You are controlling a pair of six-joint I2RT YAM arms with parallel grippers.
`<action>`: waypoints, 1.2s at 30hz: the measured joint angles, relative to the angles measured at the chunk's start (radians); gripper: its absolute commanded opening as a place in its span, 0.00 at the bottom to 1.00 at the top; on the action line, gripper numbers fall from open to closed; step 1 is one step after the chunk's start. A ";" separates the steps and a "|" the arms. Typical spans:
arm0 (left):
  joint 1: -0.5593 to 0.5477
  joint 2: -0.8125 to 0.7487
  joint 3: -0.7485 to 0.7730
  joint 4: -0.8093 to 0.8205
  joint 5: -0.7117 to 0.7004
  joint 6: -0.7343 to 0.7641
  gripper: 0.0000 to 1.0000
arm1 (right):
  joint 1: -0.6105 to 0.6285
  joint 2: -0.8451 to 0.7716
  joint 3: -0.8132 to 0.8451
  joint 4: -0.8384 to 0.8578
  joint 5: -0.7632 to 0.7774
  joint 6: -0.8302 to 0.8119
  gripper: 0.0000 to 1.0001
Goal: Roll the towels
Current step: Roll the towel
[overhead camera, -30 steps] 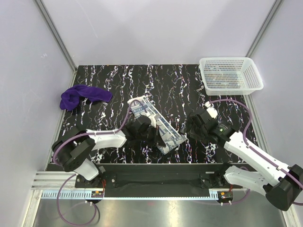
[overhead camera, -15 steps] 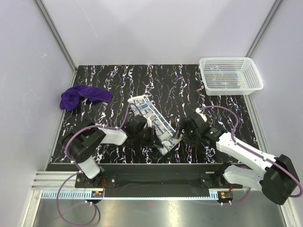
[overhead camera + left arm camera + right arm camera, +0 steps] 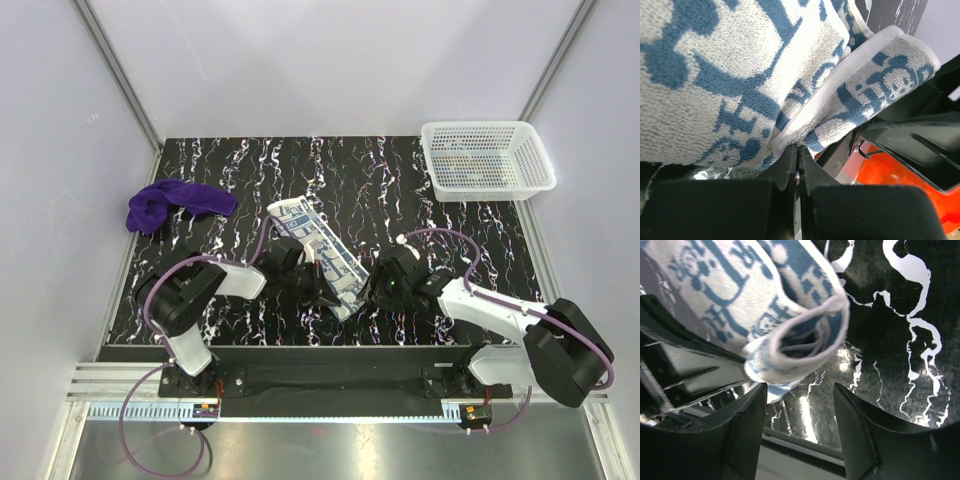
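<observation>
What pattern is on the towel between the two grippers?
The towel is white with blue-grey printed shapes, clearest in the left wrist view.

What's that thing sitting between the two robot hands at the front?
The patterned towel, its near end curled into a roll, lies between the left hand and the right hand. The top view shows it.

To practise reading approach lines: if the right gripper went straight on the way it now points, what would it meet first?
Most likely the rolled end of the patterned towel, lying just ahead of the right gripper, whose fingers stand open; the left gripper pinches that towel beyond. Depth is unclear.
</observation>
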 measured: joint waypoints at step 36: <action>0.016 0.067 0.051 -0.027 0.093 0.034 0.00 | 0.000 0.154 -0.055 0.319 -0.007 -0.062 0.41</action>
